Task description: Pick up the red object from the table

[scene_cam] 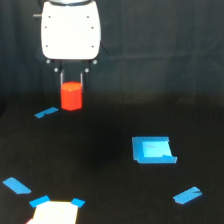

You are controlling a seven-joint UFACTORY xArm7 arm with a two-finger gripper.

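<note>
The red object (71,96) is a small bright red-orange faceted block in the upper left of the exterior view. It hangs between the dark fingers (61,81) of my gripper (71,86), below the white gripper body. The gripper is shut on the block's upper part and holds it a little above the black table (100,165). The fingers are dark against the dark background and hard to make out.
A blue square patch (153,150) lies right of centre. Blue tape strips lie under the gripper's left (46,113), at lower left (17,186) and at lower right (187,195). A pale patch with blue corners (54,212) sits at the bottom edge.
</note>
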